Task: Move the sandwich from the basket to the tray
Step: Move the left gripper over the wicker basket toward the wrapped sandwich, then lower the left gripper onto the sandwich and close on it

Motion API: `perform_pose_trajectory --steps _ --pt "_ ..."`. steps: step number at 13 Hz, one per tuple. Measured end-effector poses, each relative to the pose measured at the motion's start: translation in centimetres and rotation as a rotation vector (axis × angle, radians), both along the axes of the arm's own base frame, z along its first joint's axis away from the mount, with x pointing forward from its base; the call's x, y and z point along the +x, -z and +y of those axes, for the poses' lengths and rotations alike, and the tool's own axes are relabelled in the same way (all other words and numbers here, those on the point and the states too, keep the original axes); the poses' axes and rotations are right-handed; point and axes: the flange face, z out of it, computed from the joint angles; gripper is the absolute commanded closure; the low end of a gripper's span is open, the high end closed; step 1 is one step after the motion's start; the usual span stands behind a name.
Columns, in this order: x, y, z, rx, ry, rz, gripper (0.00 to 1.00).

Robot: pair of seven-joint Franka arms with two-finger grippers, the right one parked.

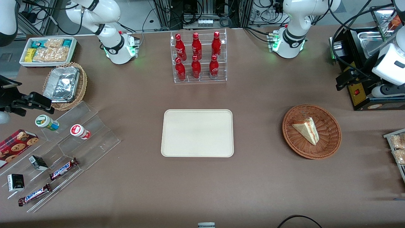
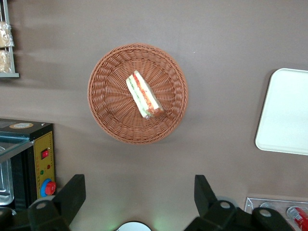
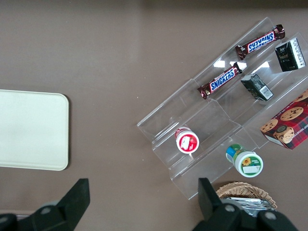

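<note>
The sandwich, a pale bread wedge with red and green filling showing on its edge, lies in the round reddish-brown wicker basket. The flat cream tray sits mid-table with nothing on it, a short gap from the basket toward the parked arm's end. My gripper hangs high above the table, farther from the front camera than the basket and apart from it. Its fingers are spread wide open with nothing between them.
A black appliance stands close by my gripper. An acrylic rack of red bottles is farther back than the tray. Snack packets lie at the working arm's table edge. A stepped acrylic display, foil-tray basket and white bin fill the parked arm's end.
</note>
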Motion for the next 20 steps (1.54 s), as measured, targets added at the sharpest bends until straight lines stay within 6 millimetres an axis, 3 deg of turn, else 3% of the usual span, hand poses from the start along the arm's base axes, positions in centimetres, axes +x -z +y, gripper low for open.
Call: perform_pose_trajectory --steps 4,10,12,15,17,20 --pt "2.2 4.4 3.6 0.006 -0.108 0.033 0.0" --pt "3.6 15.2 7.6 0.021 -0.289 0.007 0.0" --pt "4.0 20.5 7.6 0.027 -0.382 -0.024 0.0" --pt "3.0 28.1 6.9 0.037 -0.52 -0.036 0.0" --pt "2.7 31.5 6.1 0.046 -0.592 -0.027 0.0" --pt "3.1 34.7 4.8 0.056 -0.66 -0.031 0.0"
